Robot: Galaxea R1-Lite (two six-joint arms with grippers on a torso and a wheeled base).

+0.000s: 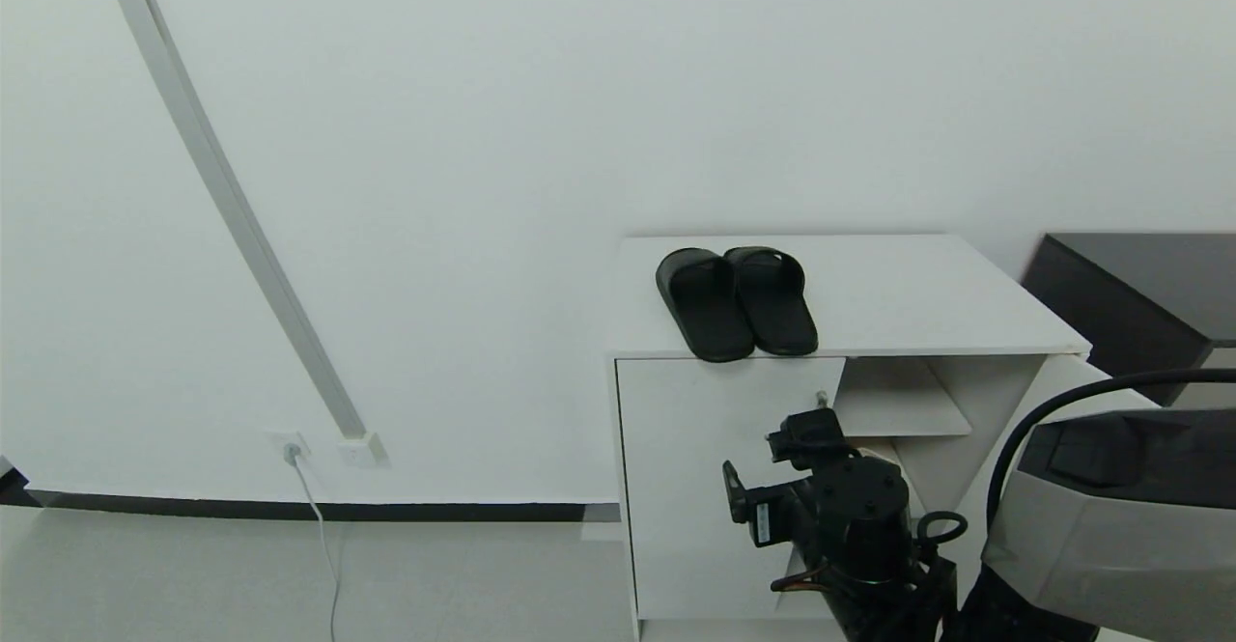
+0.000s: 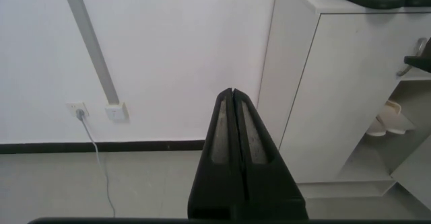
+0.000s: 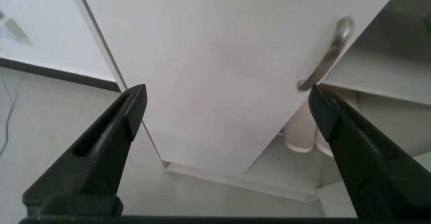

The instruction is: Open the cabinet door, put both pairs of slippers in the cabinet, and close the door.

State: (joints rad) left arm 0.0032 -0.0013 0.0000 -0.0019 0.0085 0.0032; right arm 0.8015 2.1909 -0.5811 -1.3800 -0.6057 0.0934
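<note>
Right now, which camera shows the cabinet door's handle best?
The right wrist view: the handle is close and seen whole. In the head view the handle is a tiny stub; the left wrist view catches just part of the handle.

There is one white cabinet, with two black slippers and two pale slippers. The wall has two sockets and one cable.

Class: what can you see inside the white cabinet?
Through its open right side, the cabinet shows a shelf and, lower down, a pair of pale slippers. The closed door hides the rest.
</note>
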